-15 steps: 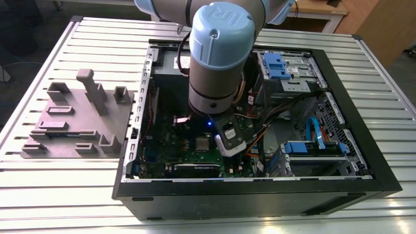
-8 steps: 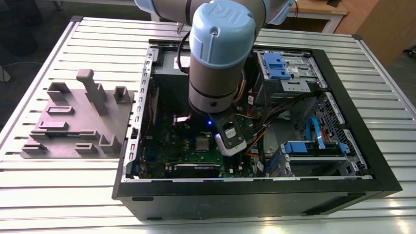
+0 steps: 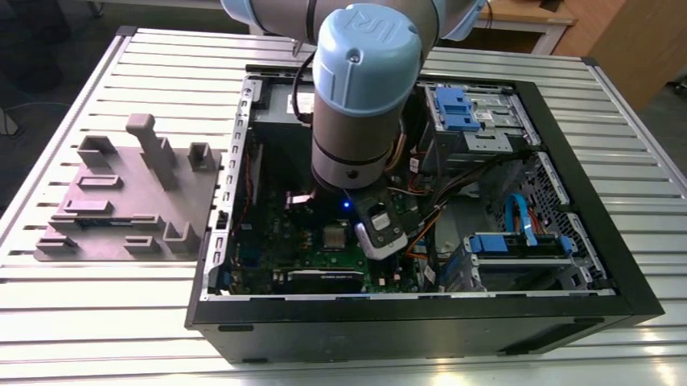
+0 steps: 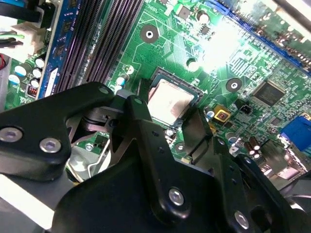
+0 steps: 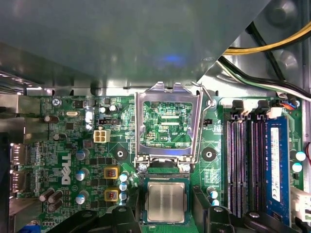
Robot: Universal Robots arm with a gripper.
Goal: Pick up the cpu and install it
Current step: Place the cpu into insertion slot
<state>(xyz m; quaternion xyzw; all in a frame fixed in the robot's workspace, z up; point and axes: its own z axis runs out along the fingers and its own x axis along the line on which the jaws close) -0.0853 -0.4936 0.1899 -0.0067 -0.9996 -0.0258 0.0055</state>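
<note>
The claw (image 5: 166, 221) stands half open: its black fingers (image 4: 141, 126) flank the cpu (image 5: 165, 203) on two sides, closed against its edges. The cpu lies flat in its socket on the green motherboard (image 5: 126, 114), silvery top upward. Just beyond the socket, the metal retention frame (image 5: 167, 92) stands open. Memory slots (image 5: 238, 165) run alongside. In the exterior view, the arm (image 3: 365, 88) reaches into the open computer case (image 3: 408, 326), which rests on the slatted desk (image 3: 108, 322) beside a grey fixture block (image 3: 129, 201).
</note>
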